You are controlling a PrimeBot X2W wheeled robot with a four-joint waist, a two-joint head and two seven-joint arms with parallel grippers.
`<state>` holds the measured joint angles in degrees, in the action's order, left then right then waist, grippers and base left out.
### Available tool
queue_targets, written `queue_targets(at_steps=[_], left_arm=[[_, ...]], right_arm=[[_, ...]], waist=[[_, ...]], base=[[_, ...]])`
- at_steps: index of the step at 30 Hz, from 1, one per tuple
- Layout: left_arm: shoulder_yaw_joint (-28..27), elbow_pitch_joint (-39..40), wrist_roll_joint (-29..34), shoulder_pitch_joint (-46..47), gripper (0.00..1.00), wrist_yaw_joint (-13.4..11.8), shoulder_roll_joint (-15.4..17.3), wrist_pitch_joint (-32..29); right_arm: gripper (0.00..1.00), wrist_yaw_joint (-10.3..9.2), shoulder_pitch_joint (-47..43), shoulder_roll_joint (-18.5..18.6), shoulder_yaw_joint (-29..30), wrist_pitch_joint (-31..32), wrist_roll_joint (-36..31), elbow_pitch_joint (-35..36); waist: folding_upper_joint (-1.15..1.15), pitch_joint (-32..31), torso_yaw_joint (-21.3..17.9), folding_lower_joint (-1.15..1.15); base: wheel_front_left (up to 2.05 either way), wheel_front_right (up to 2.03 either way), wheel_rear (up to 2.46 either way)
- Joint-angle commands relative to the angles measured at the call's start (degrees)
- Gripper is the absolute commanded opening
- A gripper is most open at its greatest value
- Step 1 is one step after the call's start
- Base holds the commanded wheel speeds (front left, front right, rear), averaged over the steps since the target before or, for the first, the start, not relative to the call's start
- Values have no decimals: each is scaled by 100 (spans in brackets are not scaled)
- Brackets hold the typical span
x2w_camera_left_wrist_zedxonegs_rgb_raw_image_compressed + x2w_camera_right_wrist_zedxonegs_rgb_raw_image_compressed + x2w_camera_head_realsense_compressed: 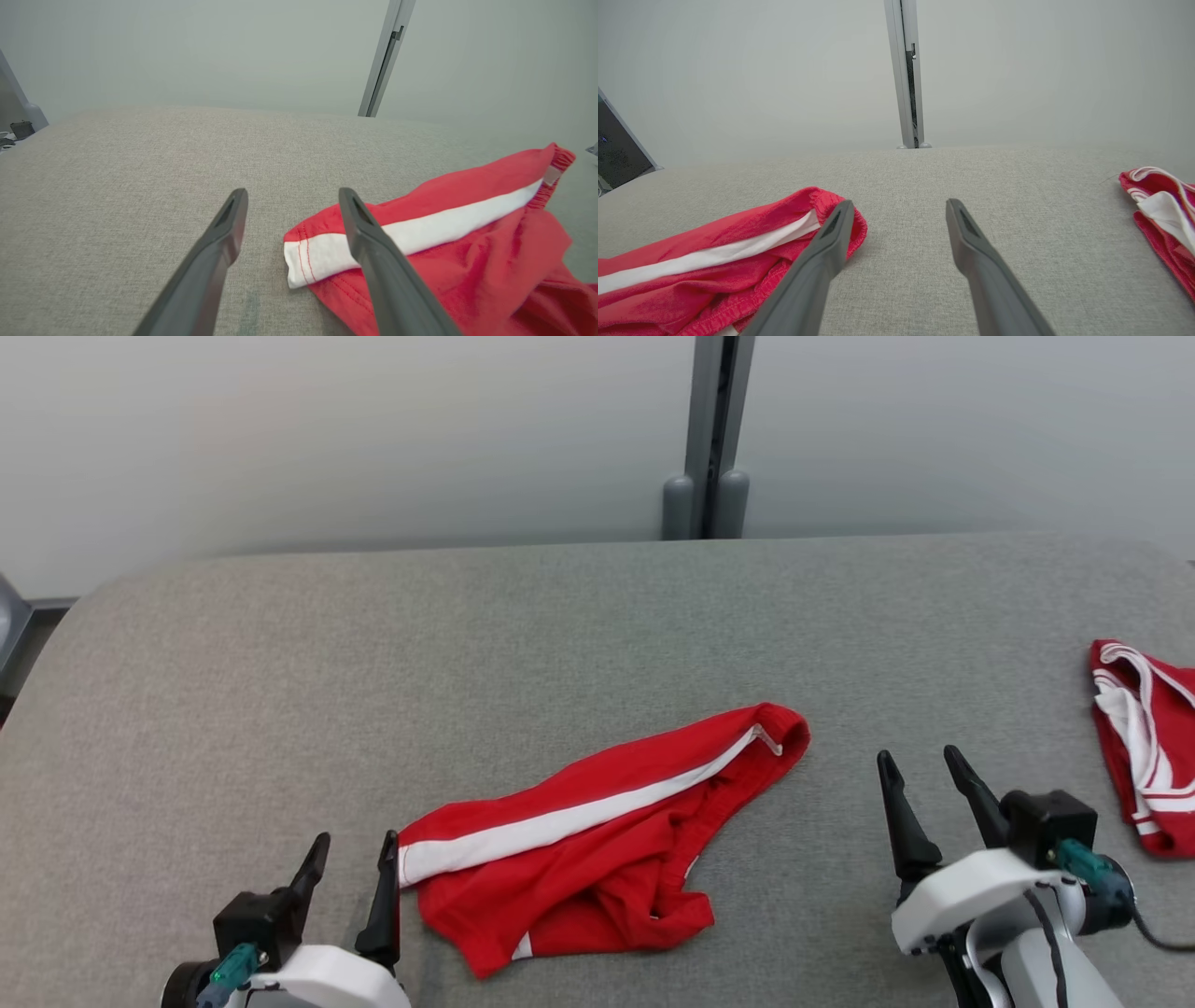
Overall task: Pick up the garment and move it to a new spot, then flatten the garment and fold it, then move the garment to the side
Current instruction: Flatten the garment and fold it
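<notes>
Red garment (597,840) lies crumpled on the grey fabric-covered table (373,663), near the robot's edge and between the two grippers. It looks like a pair of shorts with a white stripe running along its upper side. The stripe runs slantwise, from a hem at the lower left up to a gathered waistband at the upper right, and the cloth below it is bunched into loose folds.

The left gripper (357,840) stands at the hem end with its fingers spread apart and nothing between them. In the left wrist view the left gripper (293,192) has its right-hand finger crossing in front of the end of the white stripe on the garment (467,242) — whether it touches the cloth I cannot tell.

The right gripper (917,754) is also spread wide and empty, off to the right of the waistband with bare table between them. In the right wrist view the right gripper (900,203) points at bare table, and the garment (714,252) lies to the left behind one finger.

A second red-and-white garment (1144,747) sits at the table's right edge — well apart from the first. Behind the table are a pale wall (373,429) and a grey upright post (711,429).
</notes>
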<state>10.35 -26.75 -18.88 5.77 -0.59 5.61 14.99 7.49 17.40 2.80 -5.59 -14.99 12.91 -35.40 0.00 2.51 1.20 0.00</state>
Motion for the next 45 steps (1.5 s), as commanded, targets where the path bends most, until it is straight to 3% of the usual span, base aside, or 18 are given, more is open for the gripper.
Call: queue_targets(at_steps=[1, 9, 23, 29, 45], left_arm=[[-102, 105, 146, -132, 100, -58, 10, 23], [-481, 366, 660, -576, 100, -105, -8, 23], [-747, 253, 897, -889, 100, 54, -181, 24], [-695, 15, 504, -563, 100, 452, -243, 24], [-275, -666, -902, 357, 100, 806, -256, 24]], right_arm=[[100, 0, -265, 29, 50, -25, -183, 338], [100, 0, -1065, 29, 114, -25, -550, 1265], [100, 0, -1496, 30, -117, -26, -447, 1354], [100, 0, -1242, 30, -322, -26, -475, 1298], [100, 0, -555, 30, -714, -26, -389, 1143]], waist=[[0, -156, -139, 0], [0, -332, -254, 0], [0, -409, -159, 0], [0, -99, -136, 0], [0, 711, -116, 0]], base=[[0, 0, 0], [0, 0, 0], [0, 0, 0], [0, 0, 0], [0, 0, 0]])
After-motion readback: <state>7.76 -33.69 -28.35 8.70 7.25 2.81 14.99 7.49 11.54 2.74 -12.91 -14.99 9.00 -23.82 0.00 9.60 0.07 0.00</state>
